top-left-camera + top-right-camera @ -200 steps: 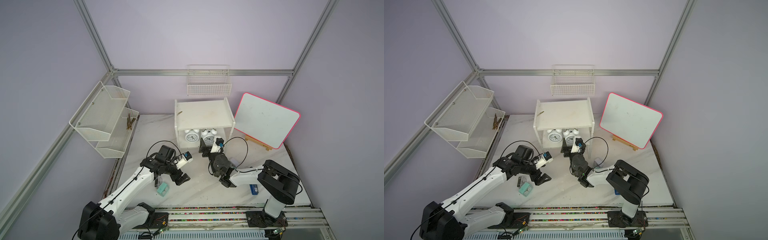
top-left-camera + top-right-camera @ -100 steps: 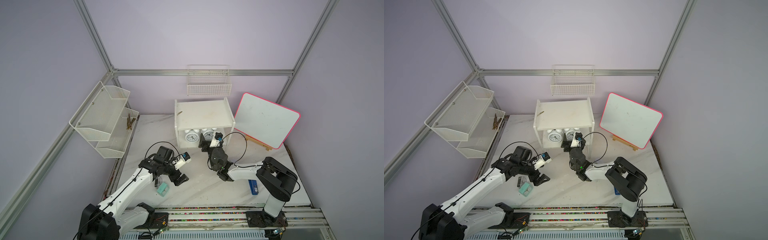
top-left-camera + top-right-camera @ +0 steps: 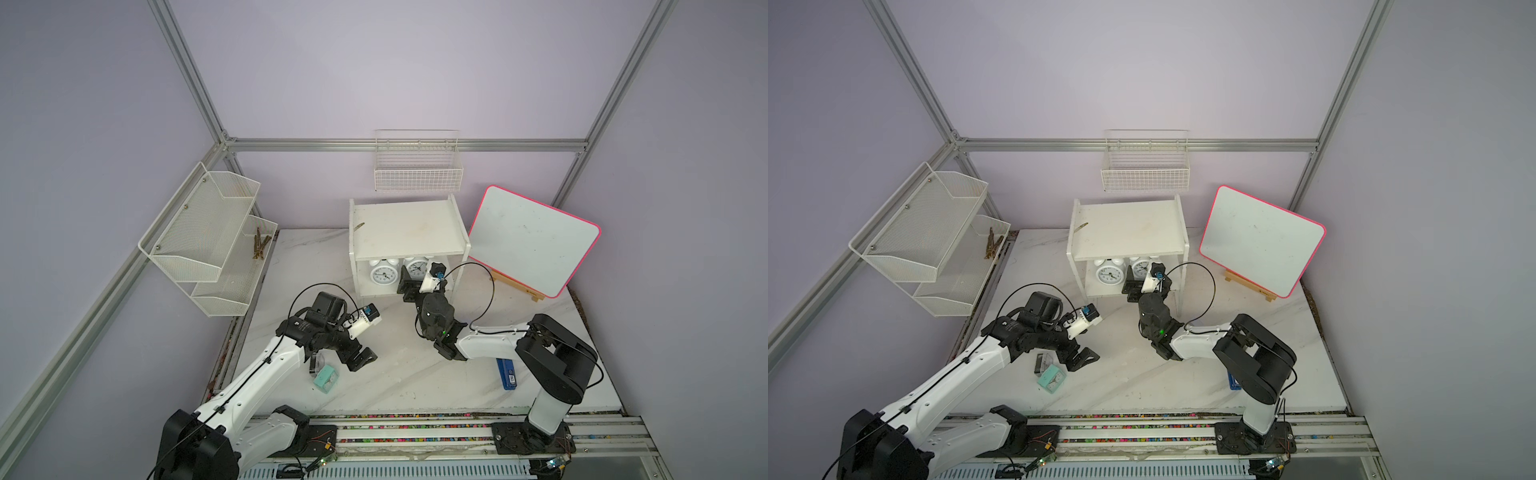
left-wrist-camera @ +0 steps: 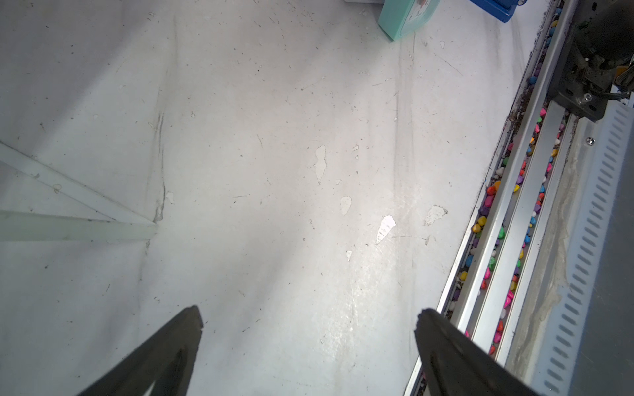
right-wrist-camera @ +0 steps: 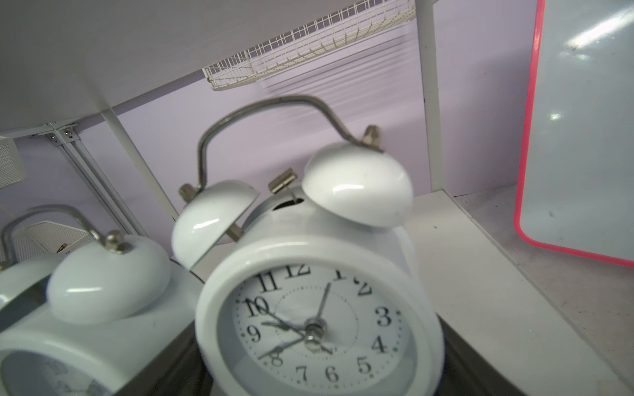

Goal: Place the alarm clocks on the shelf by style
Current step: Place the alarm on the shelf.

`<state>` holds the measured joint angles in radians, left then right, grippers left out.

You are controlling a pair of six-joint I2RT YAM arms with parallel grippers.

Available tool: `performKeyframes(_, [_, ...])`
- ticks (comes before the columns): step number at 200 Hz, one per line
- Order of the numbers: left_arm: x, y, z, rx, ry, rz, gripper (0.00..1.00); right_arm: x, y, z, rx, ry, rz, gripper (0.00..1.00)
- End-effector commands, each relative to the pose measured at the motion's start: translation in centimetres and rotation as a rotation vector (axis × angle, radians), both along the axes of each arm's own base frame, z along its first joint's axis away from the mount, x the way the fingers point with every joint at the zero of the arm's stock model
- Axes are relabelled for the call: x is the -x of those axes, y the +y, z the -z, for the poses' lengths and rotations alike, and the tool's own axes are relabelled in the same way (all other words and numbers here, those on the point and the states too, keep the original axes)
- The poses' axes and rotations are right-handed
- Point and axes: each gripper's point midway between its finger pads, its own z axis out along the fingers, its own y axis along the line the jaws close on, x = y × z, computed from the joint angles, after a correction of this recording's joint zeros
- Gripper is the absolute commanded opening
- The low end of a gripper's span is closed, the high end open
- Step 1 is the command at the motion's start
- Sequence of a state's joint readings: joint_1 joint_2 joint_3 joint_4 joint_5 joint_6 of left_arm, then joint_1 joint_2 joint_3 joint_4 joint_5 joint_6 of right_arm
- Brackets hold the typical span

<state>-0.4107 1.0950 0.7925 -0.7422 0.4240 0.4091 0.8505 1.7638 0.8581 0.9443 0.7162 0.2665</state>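
Note:
The white shelf stands at the back of the table. On its lower tier stands a white twin-bell alarm clock. Beside it is a second twin-bell clock, tilted, with my right gripper shut on its sides. My left gripper hangs open over bare table. Next to it lie a mint green square clock and a clear and black clock.
A white mesh rack hangs at the left and a wire-grid basket on the back wall. A pink-edged whiteboard leans right of the shelf. A blue flat object lies by the right arm. A rail with coloured pebbles lines the front edge.
My right arm has pushed forward toward the shelf's lower tier with the twin-bell clock in its grip. The left gripper has stayed open in about the same place.

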Motion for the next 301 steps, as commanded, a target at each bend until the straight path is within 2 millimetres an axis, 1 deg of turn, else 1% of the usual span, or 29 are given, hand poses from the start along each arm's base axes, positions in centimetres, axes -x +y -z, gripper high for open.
performKeyframes(1, [-0.1, -0.3, -0.9, 0.034, -0.032, 0.019, 1.0, 0.1, -0.9, 1.2, 0.002, 0.042, 0.009, 0.58])
performKeyframes(36, [-0.2, -0.3, -1.0, 0.036, -0.031, 0.014, 1.0, 0.3, -1.3, 1.2, 0.004, 0.045, 0.012, 0.6])
performKeyframes(57, [-0.2, -0.3, -1.0, 0.037, -0.03, 0.014, 1.0, 0.5, -1.4, 1.1, 0.005, 0.044, 0.011, 0.64])
performKeyframes(66, [-0.2, -0.3, -1.0, 0.038, -0.029, 0.014, 1.0, 0.5, -1.4, 1.1, 0.006, 0.045, 0.011, 0.64])
performKeyframes(68, [-0.2, -0.3, -1.0, 0.037, -0.029, 0.013, 1.0, 0.5, -1.5, 1.2, 0.007, 0.045, 0.011, 0.69])
performKeyframes(71, [-0.2, -0.4, -1.0, 0.039, -0.029, 0.015, 1.0, 0.5, -1.5, 1.2, 0.008, 0.045, 0.012, 0.7])
performKeyframes(114, [-0.2, -0.3, -1.1, 0.038, -0.032, 0.012, 1.0, 0.8, -1.6, 0.9, 0.011, 0.043, 0.007, 0.86])
performKeyframes(154, [-0.3, -0.3, -1.1, 0.037, -0.029, 0.01, 1.0, 1.4, -1.5, 0.0, 0.024, 0.044, -0.007, 0.99])
performKeyframes(208, [-0.5, -0.3, -0.7, 0.022, -0.024, 0.009, 1.0, 3.0, -1.8, -1.7, 0.035, 0.045, -0.021, 1.0])
performKeyframes(213, [-0.6, -0.3, -0.7, 0.02, -0.025, 0.011, 1.0, 3.2, -1.9, -1.8, 0.035, 0.046, -0.023, 0.99])
performKeyframes(218, [-0.6, -0.2, -0.6, 0.017, -0.026, 0.013, 1.0, 3.4, -1.9, -1.5, 0.044, 0.053, -0.025, 0.99])
performKeyframes(219, [-0.6, -0.2, -0.6, 0.018, -0.027, 0.013, 1.0, 3.6, -2.0, -2.0, 0.033, 0.043, -0.026, 0.99])
performKeyframes(222, [-0.6, -0.2, -0.6, 0.017, -0.026, 0.015, 1.0, 3.9, -2.2, -2.6, 0.023, 0.036, -0.028, 0.99])
performKeyframes(240, [-0.5, -0.2, -0.4, 0.009, -0.02, 0.03, 1.0, 4.7, -2.6, -3.2, 0.017, 0.048, -0.045, 1.0])
performKeyframes(265, [-0.2, -0.1, -0.2, -0.013, -0.006, 0.059, 1.0, 6.4, -2.2, -3.1, 0.015, 0.083, -0.148, 0.99])
performKeyframes(273, [-0.1, 0.0, -0.1, -0.025, -0.004, 0.07, 1.0, 7.1, -1.8, -3.0, 0.022, 0.098, -0.198, 0.99])
performKeyframes(301, [0.5, 0.9, 0.4, -0.103, -0.008, 0.121, 1.0, 9.5, -0.6, -1.9, 0.041, 0.177, -0.345, 0.99])
